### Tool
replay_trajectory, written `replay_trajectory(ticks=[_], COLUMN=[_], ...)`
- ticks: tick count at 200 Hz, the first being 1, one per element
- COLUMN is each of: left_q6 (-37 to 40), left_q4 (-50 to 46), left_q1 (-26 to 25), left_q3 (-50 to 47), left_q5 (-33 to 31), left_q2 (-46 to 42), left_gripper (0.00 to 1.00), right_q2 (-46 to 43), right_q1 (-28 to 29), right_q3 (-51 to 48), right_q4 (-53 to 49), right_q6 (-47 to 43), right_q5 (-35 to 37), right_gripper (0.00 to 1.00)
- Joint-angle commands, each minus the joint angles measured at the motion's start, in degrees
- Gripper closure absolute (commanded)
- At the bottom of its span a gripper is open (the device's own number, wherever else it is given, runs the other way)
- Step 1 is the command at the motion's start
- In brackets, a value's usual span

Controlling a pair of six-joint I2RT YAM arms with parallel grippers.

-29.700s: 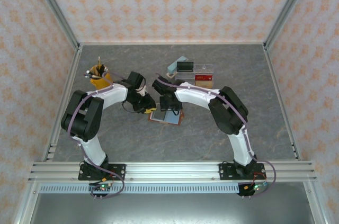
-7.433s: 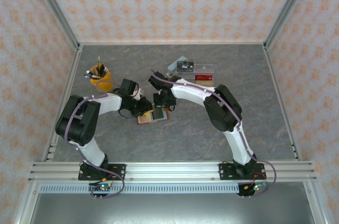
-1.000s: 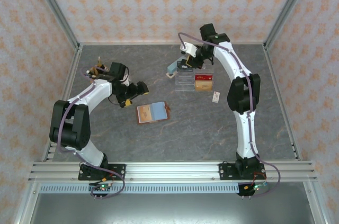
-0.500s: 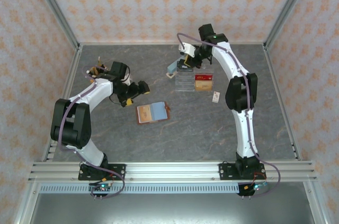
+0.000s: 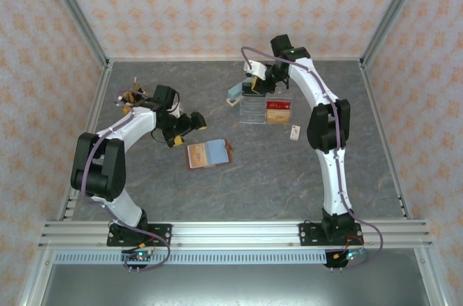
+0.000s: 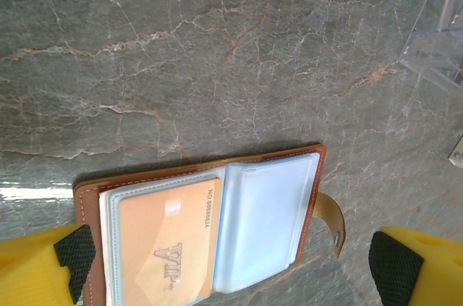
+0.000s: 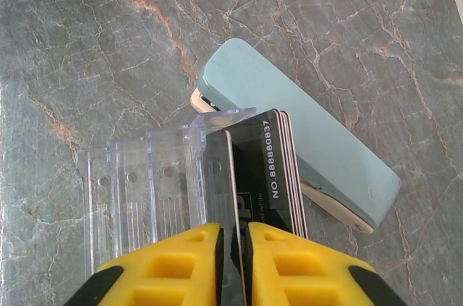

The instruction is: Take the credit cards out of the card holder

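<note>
The reddish-brown card holder (image 5: 209, 153) (image 6: 217, 226) lies open on the table, left of centre. A tan credit card (image 6: 163, 241) marked VIP sits in its left clear pocket, and the right light-blue pocket looks empty. My left gripper (image 5: 187, 126) (image 6: 237, 266) hovers open just above and left of it, its fingers wide on either side. My right gripper (image 5: 255, 87) (image 7: 235, 248) is over the clear organiser (image 7: 137, 190) at the back. A dark credit card (image 7: 232, 176) stands on edge between its narrowly parted jaws, beside a stack of dark cards (image 7: 271, 168).
A light blue block (image 7: 304, 125) (image 5: 235, 93) lies just behind the organiser (image 5: 264, 107), which also holds a red card (image 5: 278, 105). A small white tag (image 5: 294, 132) lies to its right. A yellow pencil cup (image 5: 134, 96) stands beside the left arm.
The right gripper's jaws are now closer together around the dark card over the organiser. The left gripper has moved up and aside and opened wide.
</note>
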Motion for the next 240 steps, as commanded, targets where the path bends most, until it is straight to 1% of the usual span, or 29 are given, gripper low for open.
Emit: replay_trajectory(ticks=[1,48,78,92,120,155,164,174,182,194,206,214,223,240], left_q6=[0.3,0.4,0.1,0.0,-0.2,-0.4,-0.5,-0.6,-0.6,-0.6,-0.6,-0.7,-0.8,-1.0], left_q4=[0.3,0.3,-0.1,-0.4,-1.1,-1.0,-0.8,-0.7,-0.7,-1.0,-1.4,-1.5,-1.8,-1.6], left_q1=[-0.6,-0.8,-0.8,-0.8,-0.8,-0.8,-0.8,-0.8,-0.8,-0.8,-0.7,-0.4,0.0,1.1], left_q3=[1.2,1.3,1.1,0.6,-0.6,-3.5,-4.6,-5.7,-6.6,-7.8,-8.8,-9.5,-10.3,-12.1], left_q5=[0.7,0.8,-0.5,-1.7,-4.5,-6.3,-6.6,-7.1,-7.7,-8.8,-10.0,-10.7,-11.4,-12.2], left_q2=[0.3,0.2,-0.9,-2.0,-4.6,-8.3,-9.5,-10.8,-11.8,-13.2,-14.5,-15.3,-16.1,-17.9], left_gripper=[0.00,0.00,0.00,0.00,0.00,0.00,0.00,0.00,0.00,0.00,0.00,0.00,0.00,0.00], right_q2=[0.2,-2.6,-6.4,-8.9,-14.4,-22.2,-24.6,-26.9,-28.7,-31.4,-34.4,-36.1,-37.6,-40.0], right_q1=[0.1,0.1,0.0,0.1,0.0,0.9,1.7,2.8,3.9,6.1,8.7,11.2,14.0,19.5], right_q3=[1.5,-1.0,-3.5,-5.5,-9.3,-17.1,-19.9,-22.8,-25.0,-28.6,-33.1,-35.6,-37.7,-42.6], right_q4=[-0.7,1.5,4.4,6.8,11.3,16.1,17.5,18.3,18.6,19.4,21.6,22.6,21.9,24.1], right_q6=[0.4,2.7,7.8,11.8,23.2,39.7,44.6,49.1,52.1,55.9,59.3,61.8,62.4,66.5], right_q5=[-1.2,0.0,0.0,0.5,3.6,8.5,10.3,10.7,10.8,11.4,11.9,14.2,15.6,21.0], right_gripper=[0.79,0.78,0.72,0.68,0.60,0.60,0.60,0.59,0.56,0.55,0.55,0.54,0.54,0.55])
